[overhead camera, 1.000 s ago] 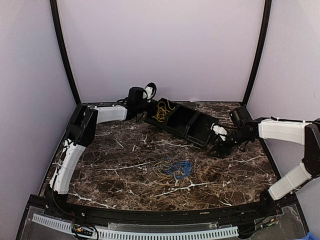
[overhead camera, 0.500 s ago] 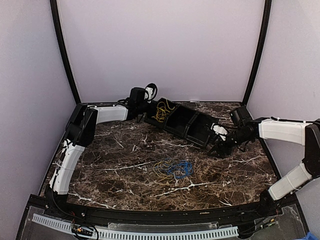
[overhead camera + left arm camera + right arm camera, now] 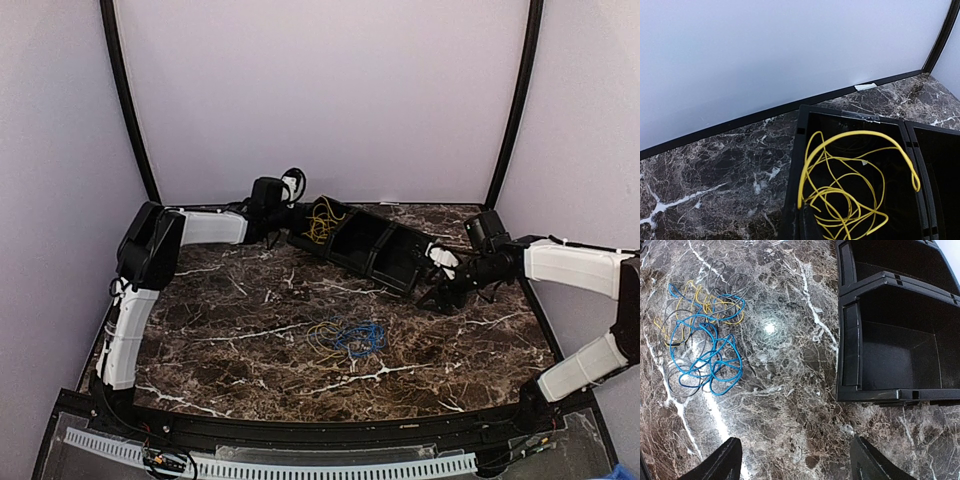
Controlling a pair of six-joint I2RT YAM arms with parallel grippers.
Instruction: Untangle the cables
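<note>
A yellow cable (image 3: 855, 200) lies in loose loops in the left compartment of a black tray (image 3: 799, 131). One end of it rises to my left gripper (image 3: 805, 216), which is shut on it at the tray's left wall (image 3: 296, 222). On the marble table, a blue cable (image 3: 705, 357) lies tangled with thin yellow (image 3: 715, 305) and grey strands, seen from above at mid-table (image 3: 355, 338). My right gripper (image 3: 796, 465) hovers open over bare marble by the tray's right end (image 3: 440, 290), apart from the tangle, with nothing between its fingers (image 3: 725, 462).
The black tray (image 3: 352, 264) has three compartments and sits slanted at the back of the table. Its middle and right compartments (image 3: 900, 352) hold nothing. Purple walls with black corner posts (image 3: 128, 110) enclose the table on three sides.
The left arm's elbow has lifted and shifted left, and its gripper has drawn slightly left, still on the yellow cable. The right arm has edged slightly right, still open.
</note>
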